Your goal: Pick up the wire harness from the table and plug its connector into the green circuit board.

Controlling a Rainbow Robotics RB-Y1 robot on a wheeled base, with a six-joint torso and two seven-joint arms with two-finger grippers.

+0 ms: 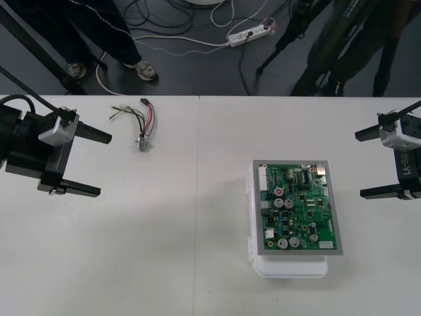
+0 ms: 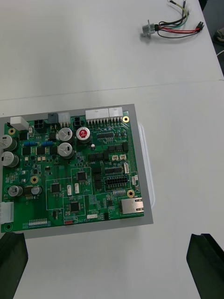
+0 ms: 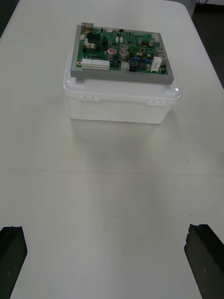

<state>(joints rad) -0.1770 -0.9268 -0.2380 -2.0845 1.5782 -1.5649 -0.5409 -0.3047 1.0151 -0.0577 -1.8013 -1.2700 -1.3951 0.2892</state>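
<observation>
The wire harness (image 1: 139, 122) lies loose on the table near its far edge, left of centre: black plug (image 1: 144, 101) toward the edge, round metal socket (image 1: 141, 143) toward me. The right wrist view has the harness (image 2: 173, 25) beyond the board. The green circuit board (image 1: 297, 207) sits on its white base (image 1: 291, 266) at the right of the table. My left gripper (image 1: 84, 163) waits open at the left side, apart from the harness. My right gripper (image 1: 376, 163) stands open at the right edge, beside the board. Both hold nothing.
The table's (image 1: 164, 250) far edge runs just behind the harness. In the left wrist view the board (image 3: 122, 51) on its base (image 3: 121, 100) stands well ahead, with bare table in between. Cables and a power strip (image 1: 248, 35) lie on the floor.
</observation>
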